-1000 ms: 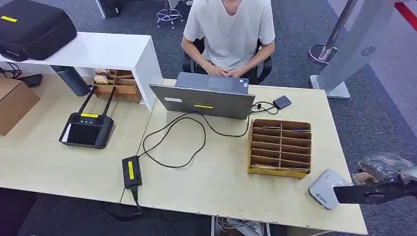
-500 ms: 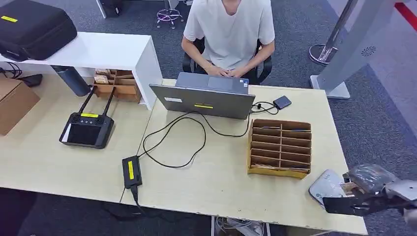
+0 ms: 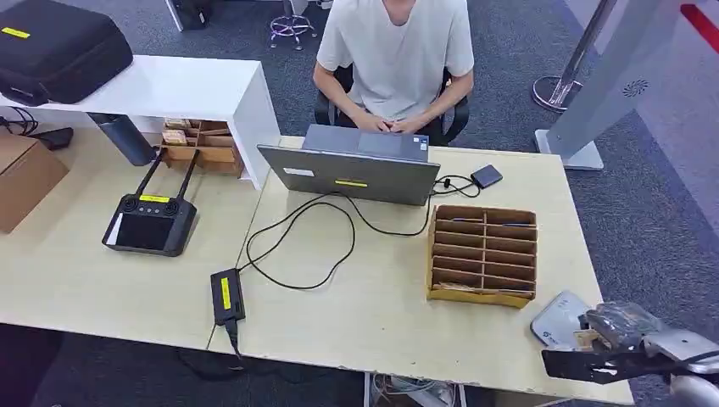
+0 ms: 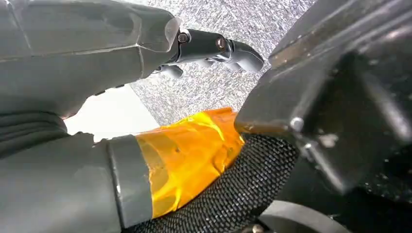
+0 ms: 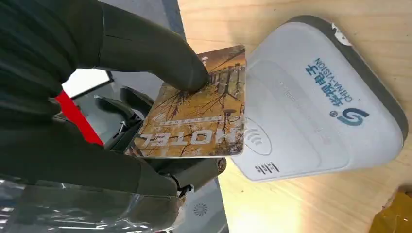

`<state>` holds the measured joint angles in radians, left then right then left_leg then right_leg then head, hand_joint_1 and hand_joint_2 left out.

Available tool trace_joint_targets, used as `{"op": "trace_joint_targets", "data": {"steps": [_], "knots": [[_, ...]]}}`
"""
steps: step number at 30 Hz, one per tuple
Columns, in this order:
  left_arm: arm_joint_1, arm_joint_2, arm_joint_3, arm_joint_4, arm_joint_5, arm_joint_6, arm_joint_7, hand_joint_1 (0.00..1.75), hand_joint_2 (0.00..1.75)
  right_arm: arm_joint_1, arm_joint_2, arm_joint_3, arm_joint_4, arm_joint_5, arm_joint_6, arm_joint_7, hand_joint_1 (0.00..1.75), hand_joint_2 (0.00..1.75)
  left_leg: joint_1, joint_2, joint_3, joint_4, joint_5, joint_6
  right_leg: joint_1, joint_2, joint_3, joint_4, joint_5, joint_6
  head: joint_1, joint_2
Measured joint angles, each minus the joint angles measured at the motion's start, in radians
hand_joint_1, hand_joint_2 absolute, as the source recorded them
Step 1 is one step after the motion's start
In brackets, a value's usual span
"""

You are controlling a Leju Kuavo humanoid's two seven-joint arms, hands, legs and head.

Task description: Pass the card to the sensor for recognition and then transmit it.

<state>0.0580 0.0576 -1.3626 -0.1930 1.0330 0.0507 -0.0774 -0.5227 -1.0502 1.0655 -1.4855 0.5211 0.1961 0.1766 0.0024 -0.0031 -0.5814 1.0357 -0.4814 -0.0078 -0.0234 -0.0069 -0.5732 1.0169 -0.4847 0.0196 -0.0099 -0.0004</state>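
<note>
A hotel card (image 5: 197,114) with an autumn picture is pinched between the thumb and fingers of my right hand (image 5: 145,97). It hovers partly over the white card sensor (image 5: 311,111), near its contactless mark. From the head view the sensor (image 3: 555,320) lies at the table's front right corner, with my right hand (image 3: 615,326) right beside it and the card (image 3: 585,338) barely visible. My left hand (image 4: 145,53) hangs beside my body over grey carpet, fingers loosely curled with nothing in them.
A cardboard slot organizer (image 3: 483,254) stands just behind the sensor. A laptop (image 3: 349,174) with cables, a power adapter (image 3: 226,297) and a remote controller (image 3: 149,222) sit on the table (image 3: 381,314). A person (image 3: 394,59) sits opposite, hands together.
My right hand has moved down toward the sensor with the card, still covering part of it in the head view.
</note>
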Motion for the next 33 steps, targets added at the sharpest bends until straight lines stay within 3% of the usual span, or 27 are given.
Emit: {"op": "trace_joint_targets", "data": {"steps": [21, 33], "knots": [[0.001, 0.000, 0.000, 0.000, 0.012, 0.000, 0.000, 0.00, 0.00, 0.032, 0.024, -0.089, 0.008, 0.021, 0.022, -0.014, 1.75, 1.75, 0.000, 0.000, 0.000, 0.000, 0.000, 0.000, 0.000, 0.000, 0.000, 0.000, 0.000, 0.000, 0.000, 0.000], [0.003, 0.000, 0.000, 0.000, 0.012, 0.000, -0.016, 0.00, 0.00, -0.188, 0.049, -0.233, -0.055, 0.124, -0.014, -0.021, 1.75, 1.75, 0.000, 0.001, 0.000, 0.000, 0.001, -0.001, 0.000, 0.001, 0.000, 0.001, 0.000, 0.000, 0.000, 0.000]]}}
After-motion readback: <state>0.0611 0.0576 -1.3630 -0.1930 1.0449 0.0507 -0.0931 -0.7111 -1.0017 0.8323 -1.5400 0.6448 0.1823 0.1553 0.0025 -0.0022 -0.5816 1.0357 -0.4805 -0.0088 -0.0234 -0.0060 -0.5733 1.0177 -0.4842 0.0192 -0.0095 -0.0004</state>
